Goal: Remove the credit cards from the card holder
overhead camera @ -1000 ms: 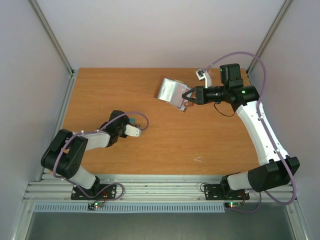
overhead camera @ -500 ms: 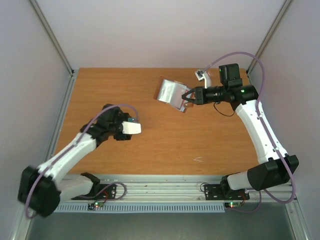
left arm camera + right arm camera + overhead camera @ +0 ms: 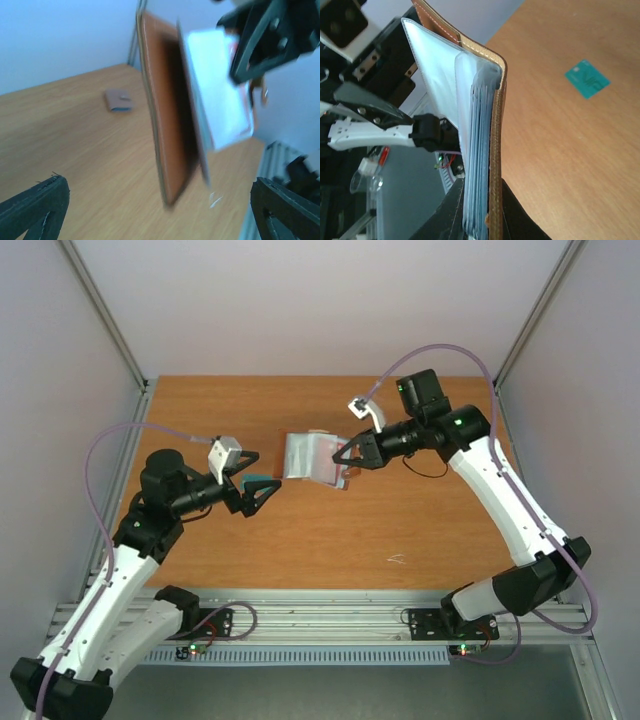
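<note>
brown card holder [image 3: 312, 456] clamped in right tool [image 3: 346, 461]; left tool [image 3: 268, 497], jaws apart, at its eight o'clock.

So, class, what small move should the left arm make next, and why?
Probably ease the left gripper forward to the card holder, at its pale sleeves: its jaws are open and empty, the right gripper holds the holder open facing it, and one teal card is already out.

I work over an orange-brown wooden tabletop [image 3: 330, 540] bearing one small white scuff [image 3: 397, 560], enclosed by pale walls [image 3: 300, 300] and metal posts [image 3: 102, 310].
</note>
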Motion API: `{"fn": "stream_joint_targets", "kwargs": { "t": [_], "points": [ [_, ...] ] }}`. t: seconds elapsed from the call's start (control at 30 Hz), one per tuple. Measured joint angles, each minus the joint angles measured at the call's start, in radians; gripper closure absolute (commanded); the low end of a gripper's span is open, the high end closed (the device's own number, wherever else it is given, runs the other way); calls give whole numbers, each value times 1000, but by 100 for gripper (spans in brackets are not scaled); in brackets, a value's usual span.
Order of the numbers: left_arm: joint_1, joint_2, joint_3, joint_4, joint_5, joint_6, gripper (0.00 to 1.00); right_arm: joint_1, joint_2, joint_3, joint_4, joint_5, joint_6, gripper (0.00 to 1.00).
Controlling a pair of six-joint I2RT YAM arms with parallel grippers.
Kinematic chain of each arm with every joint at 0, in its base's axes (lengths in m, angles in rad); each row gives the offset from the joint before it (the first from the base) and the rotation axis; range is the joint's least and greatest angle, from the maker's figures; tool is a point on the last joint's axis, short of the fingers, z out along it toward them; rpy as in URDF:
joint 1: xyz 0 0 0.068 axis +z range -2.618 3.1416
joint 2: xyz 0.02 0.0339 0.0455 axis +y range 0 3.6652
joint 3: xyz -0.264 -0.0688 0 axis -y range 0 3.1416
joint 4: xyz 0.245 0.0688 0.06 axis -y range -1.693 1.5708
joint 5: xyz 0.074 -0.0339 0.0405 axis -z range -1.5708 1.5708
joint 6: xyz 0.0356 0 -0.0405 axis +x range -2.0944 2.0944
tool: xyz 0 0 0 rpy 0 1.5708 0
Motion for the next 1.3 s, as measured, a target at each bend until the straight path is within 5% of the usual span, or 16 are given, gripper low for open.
{"fn": "stream_joint_targets", "kwargs": {
  "t": [0.2,0.27,0.37,0.5,0.53,0.7,1.2,1.3],
  "points": [
    [14,23,0,161,157,-245,1,105,33,47,-50,25,-50,98],
    [14,32,0,189,175,-277,8,121,34,55,-63,29,-58,96],
    [14,59,0,200,166,-314,38,135,40,83,-86,18,-74,95],
    [6,84,-4,245,174,-348,94,157,45,107,-94,-1,-85,94],
    [0,85,-5,259,181,-352,99,158,45,107,-92,-5,-85,90],
    [-11,74,-5,314,203,-364,100,154,29,66,-15,-11,-61,72],
    [1,52,-5,388,150,-446,100,45,-111,-103,262,-60,115,69],
    [1,52,-5,392,150,-448,100,48,-105,-116,297,-51,140,75]
  ]
}}
